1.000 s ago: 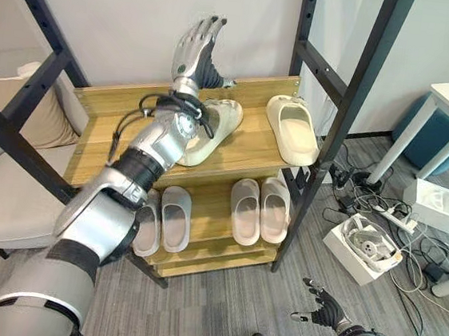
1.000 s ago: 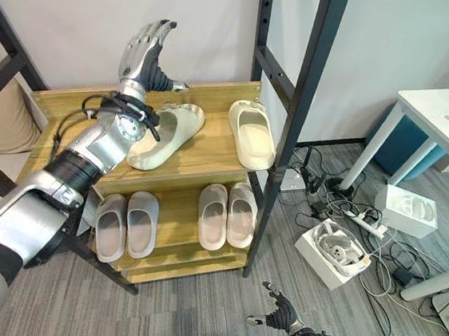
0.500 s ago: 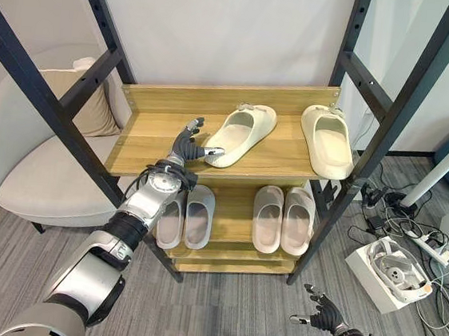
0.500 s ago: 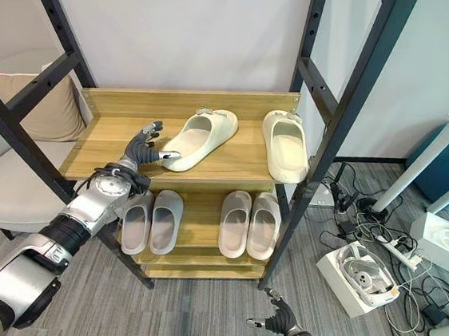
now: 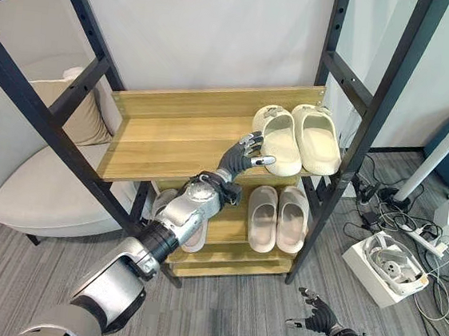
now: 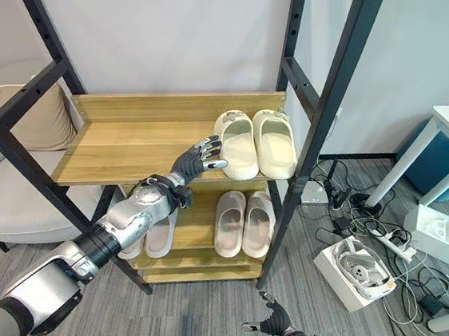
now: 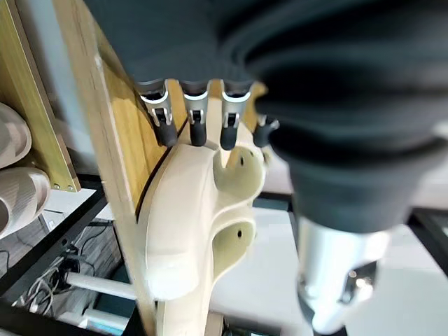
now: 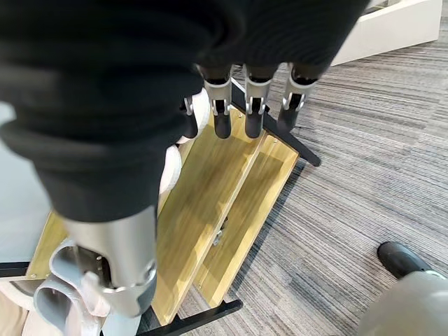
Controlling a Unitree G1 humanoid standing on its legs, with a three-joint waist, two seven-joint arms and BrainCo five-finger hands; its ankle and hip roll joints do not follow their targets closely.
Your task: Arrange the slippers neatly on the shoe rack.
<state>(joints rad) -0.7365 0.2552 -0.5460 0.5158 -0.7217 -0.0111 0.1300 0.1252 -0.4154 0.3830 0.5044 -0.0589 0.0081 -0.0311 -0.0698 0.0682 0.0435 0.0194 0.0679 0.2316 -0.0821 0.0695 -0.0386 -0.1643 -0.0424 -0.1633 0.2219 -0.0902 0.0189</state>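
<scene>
Cream slipper (image 5: pixel 276 140) now beside its mate (image 5: pixel 317 138).

The left hand (image 5: pixel 245 152) hides the lower-shelf slippers (image 5: pixel 195 233) (left pair) partly.

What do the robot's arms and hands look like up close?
Each arm is smooth silver-grey shell with black bands at the joints. The left hand and right hand have slim silver fingers with dark tips, and a dark ribbed cover wraps the palm and the base of the thumb.
</scene>
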